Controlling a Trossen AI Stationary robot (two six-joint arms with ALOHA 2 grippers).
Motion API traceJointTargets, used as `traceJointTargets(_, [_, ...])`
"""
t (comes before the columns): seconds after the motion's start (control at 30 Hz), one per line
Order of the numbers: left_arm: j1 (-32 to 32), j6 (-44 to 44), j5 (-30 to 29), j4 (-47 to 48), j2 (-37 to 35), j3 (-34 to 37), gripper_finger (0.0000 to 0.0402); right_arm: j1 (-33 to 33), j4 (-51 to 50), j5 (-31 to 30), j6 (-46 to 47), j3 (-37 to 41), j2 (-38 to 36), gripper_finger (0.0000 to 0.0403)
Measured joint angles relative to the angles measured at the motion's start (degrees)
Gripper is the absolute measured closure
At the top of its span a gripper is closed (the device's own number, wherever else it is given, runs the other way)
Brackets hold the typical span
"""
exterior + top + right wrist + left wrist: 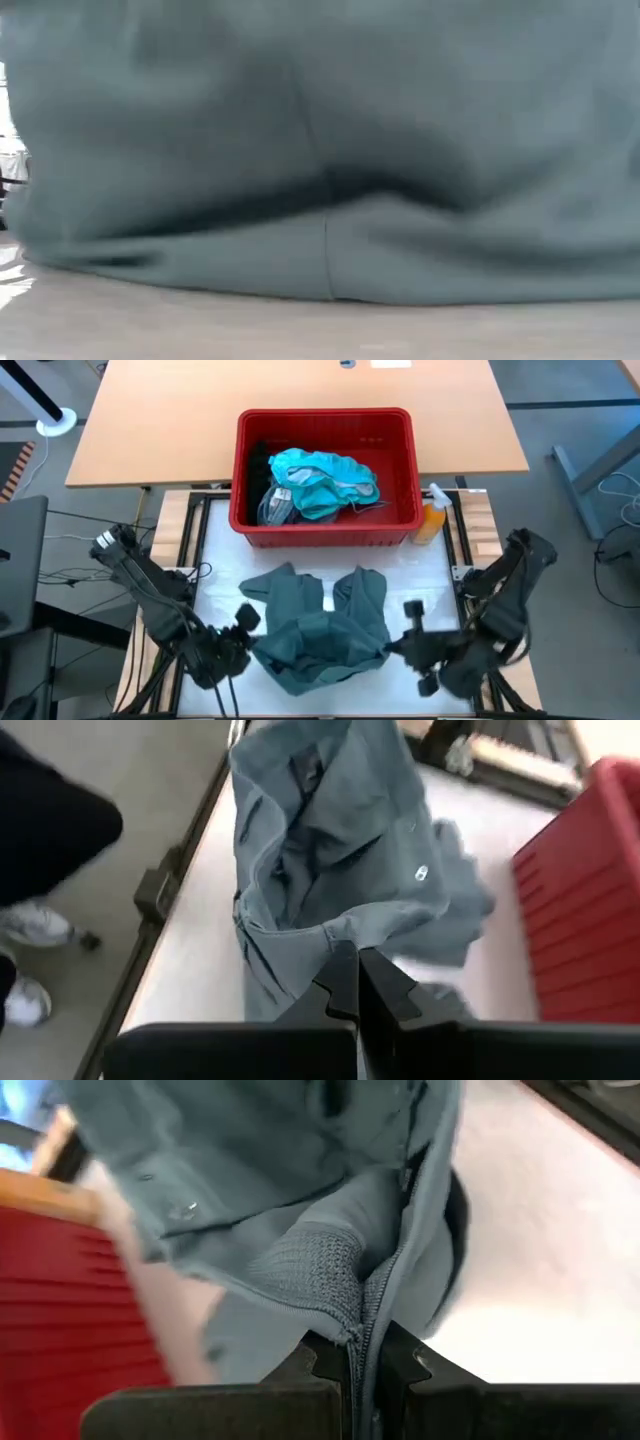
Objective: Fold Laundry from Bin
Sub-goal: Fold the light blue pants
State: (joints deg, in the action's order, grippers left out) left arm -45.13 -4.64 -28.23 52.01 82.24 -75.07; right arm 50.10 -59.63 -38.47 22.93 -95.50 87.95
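Two pincers, left (362,1370) and right (357,982), each clamped on the grey-green garment (320,625).

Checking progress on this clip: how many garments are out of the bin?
1: the grey-green garment on the table, gripped by the left pincer and right pincer. Others remain in the red bin.

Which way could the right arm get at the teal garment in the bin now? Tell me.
Probably none yet: the right gripper is shut on the grey-green garment, and the red bin wall stands between it and the teal garment.
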Motion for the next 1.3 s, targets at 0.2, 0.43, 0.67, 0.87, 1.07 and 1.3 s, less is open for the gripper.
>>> traceJointTargets(0.2, [3.0, 8.8, 3.6, -3.0, 0.0, 6.3, 0.0401, -6.2, -0.6, 2.6, 5.6, 4.1, 2.4, 0.0386])
traceJointTargets(0.43, [3.0, 9.7, 4.0, -2.3, 0.2, 7.0, 0.0401, -7.5, 4.1, 12.3, 2.6, 4.6, 5.4, 0.0386])
traceJointTargets(0.67, [-2.3, 1.3, -1.9, -2.5, 0.2, 7.0, 0.0401, -2.5, 7.7, 8.0, -5.0, 4.5, 5.8, 0.0386])
traceJointTargets(0.87, [2.0, 0.2, 0.0, -2.4, 0.2, 7.0, 0.0400, -7.7, 5.4, 0.9, -3.7, 4.5, 3.6, 0.0382])
traceJointTargets(1.07, [5.0, 7.9, 9.5, -0.4, 0.3, 7.0, 0.0400, -17.1, -5.3, 12.2, 8.7, 8.7, 3.3, 0.0384])
traceJointTargets(1.3, [3.3, 14.7, 12.1, 0.0, 0.3, 7.0, 0.0400, -19.9, 4.4, 30.8, 15.5, 19.1, 2.7, 0.0380])
